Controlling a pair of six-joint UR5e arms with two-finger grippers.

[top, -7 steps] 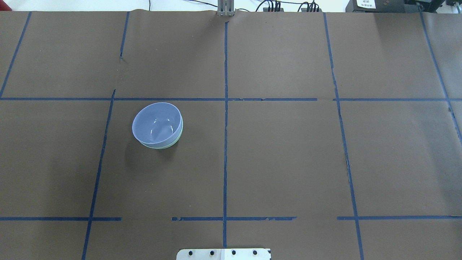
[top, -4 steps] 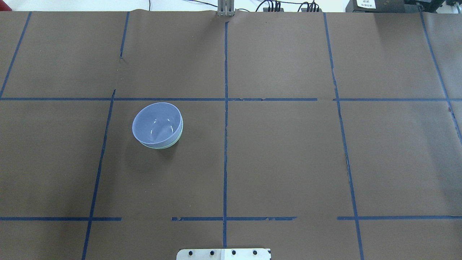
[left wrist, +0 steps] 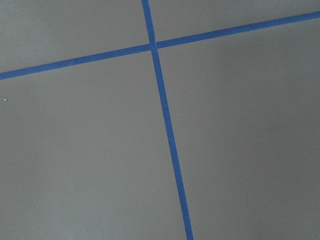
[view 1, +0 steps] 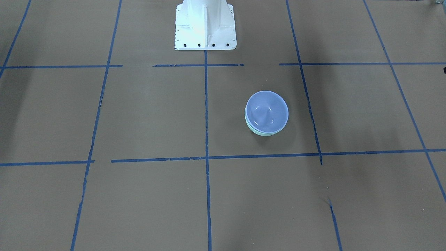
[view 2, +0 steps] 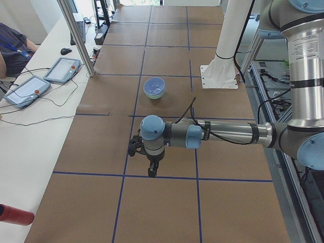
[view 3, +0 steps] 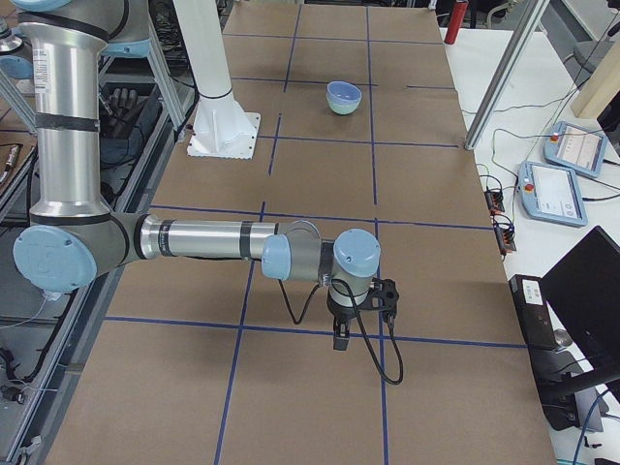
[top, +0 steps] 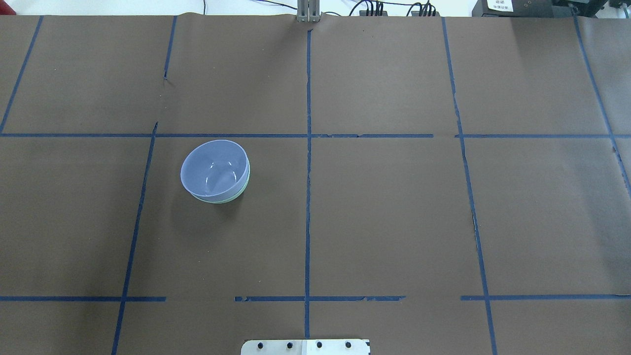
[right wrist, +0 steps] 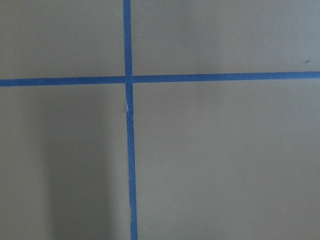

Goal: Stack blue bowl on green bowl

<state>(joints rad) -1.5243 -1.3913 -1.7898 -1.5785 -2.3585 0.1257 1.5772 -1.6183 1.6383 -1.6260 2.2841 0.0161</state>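
The blue bowl (top: pixel 214 167) sits nested inside the green bowl (top: pixel 245 183) on the brown table, left of the centre line. Only a mint rim and lower wall of the green bowl (view 1: pixel 257 131) show under the blue bowl (view 1: pixel 267 108). The stack also shows in the exterior left view (view 2: pixel 154 86) and the exterior right view (view 3: pixel 343 93). My left gripper (view 2: pixel 151 171) hangs over the table far from the bowls; I cannot tell if it is open. My right gripper (view 3: pixel 341 337) hangs at the other end; I cannot tell its state either.
The white robot pedestal (view 1: pixel 205 24) stands at the table's near edge. Teach pendants (view 2: pixel 62 69) and cables lie on the side bench, with a metal post (view 2: pixel 76 35) at the table's far edge. Blue tape lines grid the brown paper. Both wrist views show only paper and tape.
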